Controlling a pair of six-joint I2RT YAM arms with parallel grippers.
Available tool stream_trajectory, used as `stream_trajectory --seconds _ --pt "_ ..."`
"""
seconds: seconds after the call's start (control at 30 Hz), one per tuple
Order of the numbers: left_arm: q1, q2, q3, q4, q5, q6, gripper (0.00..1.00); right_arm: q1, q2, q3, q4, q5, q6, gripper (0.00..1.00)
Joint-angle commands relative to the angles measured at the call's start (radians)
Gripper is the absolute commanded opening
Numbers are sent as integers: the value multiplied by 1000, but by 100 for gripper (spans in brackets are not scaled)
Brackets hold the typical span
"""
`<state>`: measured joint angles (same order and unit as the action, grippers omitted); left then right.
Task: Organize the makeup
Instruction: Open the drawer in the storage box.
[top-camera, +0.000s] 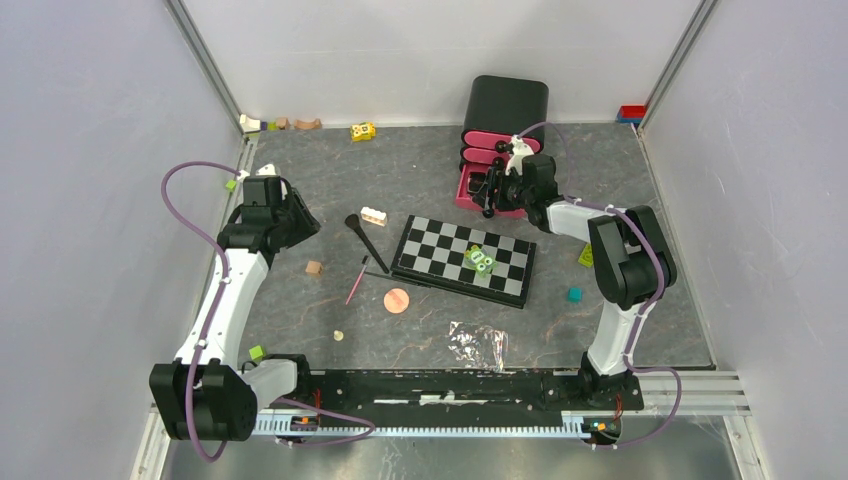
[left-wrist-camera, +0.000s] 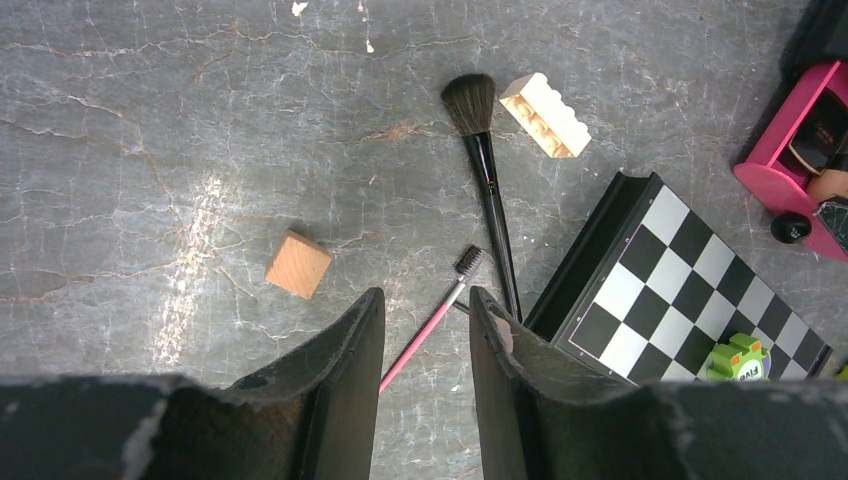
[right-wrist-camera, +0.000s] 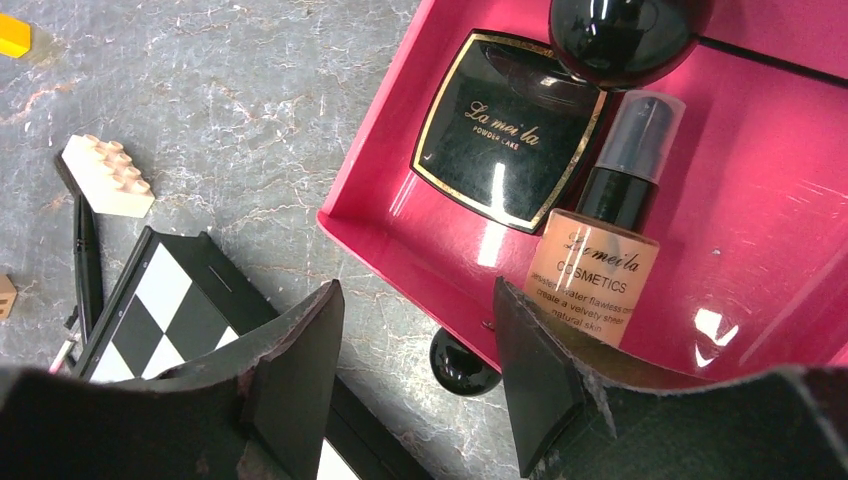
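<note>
1 compact (right-wrist-camera: 505, 130) nr pink tray (right-wrist-camera: 395, 235) rim

Bright, even light; glossy glare

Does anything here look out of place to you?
Yes. The brush and pink pencil lie loose on the table beside the board, while the compact and bottle sit in the pink tray. A crumpled clear wrapper lies nearby too.
</note>
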<state>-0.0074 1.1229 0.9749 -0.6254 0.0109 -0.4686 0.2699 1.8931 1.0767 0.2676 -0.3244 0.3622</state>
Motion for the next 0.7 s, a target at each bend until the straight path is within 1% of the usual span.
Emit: stream_trajectory --seconds 0.0,0.17,0.3,0.4,0.53,0.67 --pt "6 -14 1 33 19 18 43 -5 -29 20 18 14 -21 63" --pt "6 -17 1 33 16 19 43 -3 -108 -12 51 92 -7 63" --pt "6 -14 1 34 19 18 43 15 -189 -112 116 170 50 63" --pt "6 -15 1 33 21 18 43 38 -224 -170 124 228 109 62" --pt "6 -14 1 34 20 18 43 78 -253 -237 119 304 198 59" --pt "5 -14 1 33 21 18 43 102 -238 -254 103 341 266 57"
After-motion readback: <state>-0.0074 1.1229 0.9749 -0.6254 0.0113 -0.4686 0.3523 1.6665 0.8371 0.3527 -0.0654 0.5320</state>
